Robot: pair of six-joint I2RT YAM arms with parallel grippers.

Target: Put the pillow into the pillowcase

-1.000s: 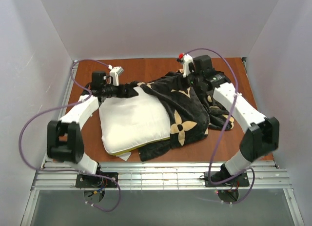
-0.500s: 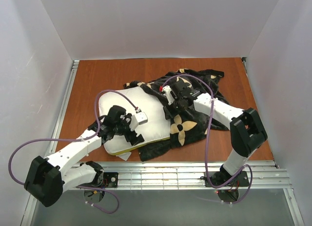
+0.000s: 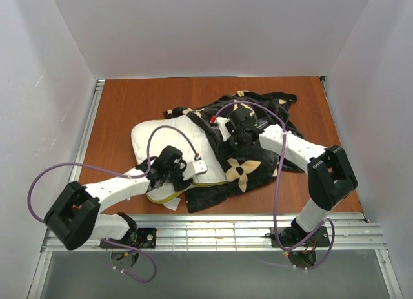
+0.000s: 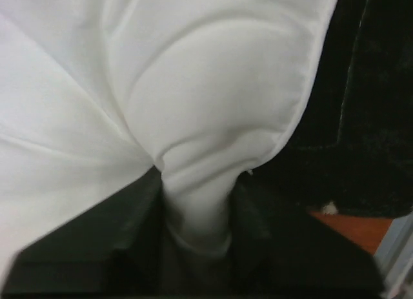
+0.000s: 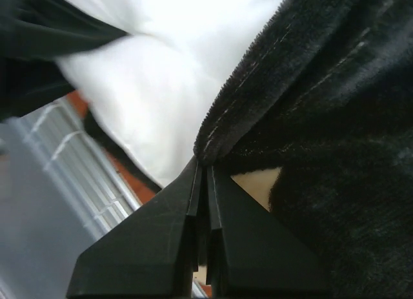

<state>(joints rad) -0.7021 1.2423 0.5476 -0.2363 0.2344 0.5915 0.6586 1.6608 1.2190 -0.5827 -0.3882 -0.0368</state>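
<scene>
The left gripper [image 4: 197, 231] is clamped on a pinched fold at the pillow's [image 3: 161, 134] near edge; the pillow lies on the wooden table [image 3: 129, 99], its right side meeting the pillowcase [image 3: 245, 173]; the right gripper [image 5: 202, 176] is closed tight on the pillowcase's hem.

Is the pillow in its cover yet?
Not yet. Both grips look done: the left hand pinches a fold of the pillow, and the right hand pinches the edge of the pillowcase. Most of the pillow lies uncovered. Left to do: slide it all inside.
</scene>
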